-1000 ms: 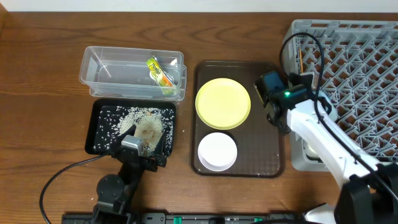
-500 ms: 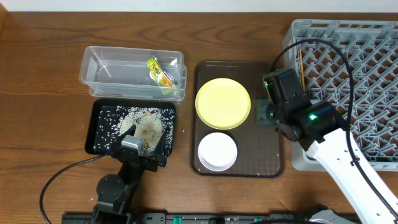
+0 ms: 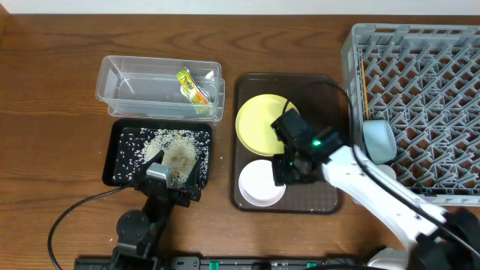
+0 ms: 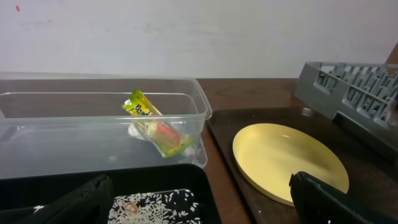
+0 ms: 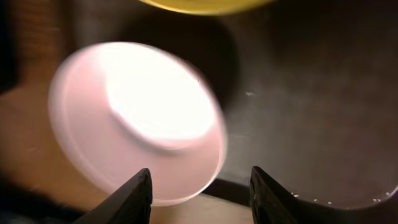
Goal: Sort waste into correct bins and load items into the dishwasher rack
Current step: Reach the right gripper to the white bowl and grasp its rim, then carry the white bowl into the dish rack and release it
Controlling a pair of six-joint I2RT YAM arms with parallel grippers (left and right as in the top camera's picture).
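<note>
Status | right gripper (image 5: 202,180) jaws half parted, empty, at rim of round white bowl (image 5: 143,112) on brown rectangular tray (image 3: 319,90) | left gripper (image 3: 174,166) jaws spread wide, empty, over shallow black rectangular tray (image 3: 112,161)

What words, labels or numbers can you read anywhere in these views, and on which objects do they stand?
Lettering on the snack wrapper in the clear tub: dark print on yellow-green, too small and blurred to read.
No other text, number or sign is visible in any view.
</note>
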